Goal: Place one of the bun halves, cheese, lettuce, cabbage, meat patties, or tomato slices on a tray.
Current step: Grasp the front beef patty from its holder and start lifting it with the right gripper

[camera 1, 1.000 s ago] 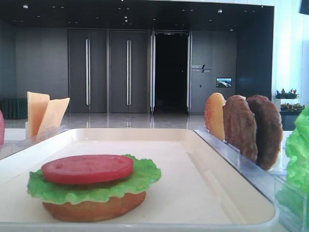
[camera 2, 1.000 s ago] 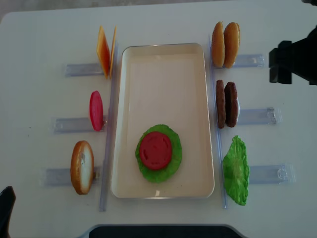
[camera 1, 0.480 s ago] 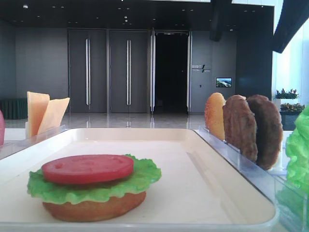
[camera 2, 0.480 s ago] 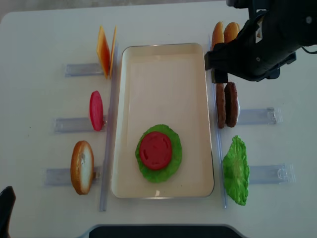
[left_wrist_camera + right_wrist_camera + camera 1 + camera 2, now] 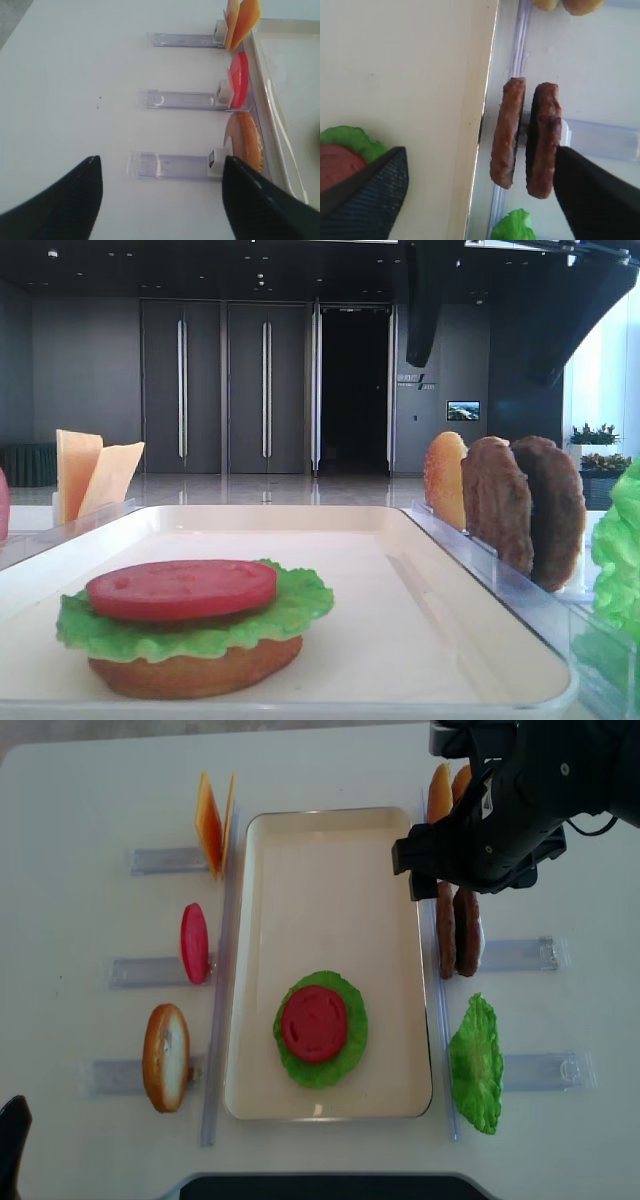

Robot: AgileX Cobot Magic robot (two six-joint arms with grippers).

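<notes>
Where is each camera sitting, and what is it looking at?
Exterior high: low at the tray edge, facing the hall doors; dark arm parts above.
Realsense: overhead, looking straight down; right arm over the meat patties.
Right wrist: above the meat patties, between its open tool fingers.
Left wrist: over the left racks, open tool.
Every view except the left wrist shows the tomato slice on lettuce.

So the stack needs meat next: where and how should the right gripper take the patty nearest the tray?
Come from above. The inner patty stands on edge in its rack beside the second patty; put one finger in the gap between them, the other on its tray-side face, and pinch the flat faces.
</notes>
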